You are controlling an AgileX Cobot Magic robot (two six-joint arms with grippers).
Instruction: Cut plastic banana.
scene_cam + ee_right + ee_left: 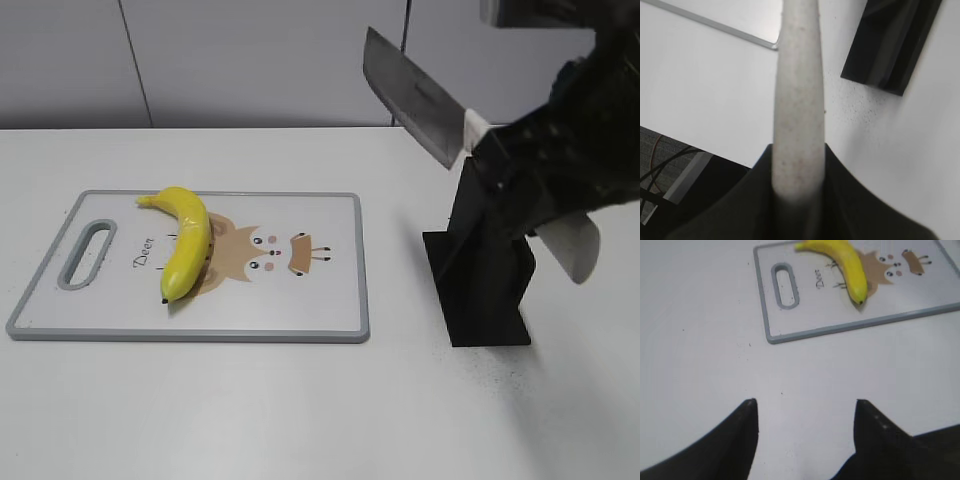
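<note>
The plastic banana lies on the left half of the cutting board, stem toward the back; it also shows in the left wrist view. My right gripper is shut on the white handle of a cleaver, whose grey blade points up and left, high above the table to the right of the board. My left gripper is open and empty over bare table in front of the board. It is out of the exterior view.
A black knife stand stands right of the board, under the right arm; it also shows in the right wrist view. The white table ends at a front edge in the right wrist view, with cables on the floor.
</note>
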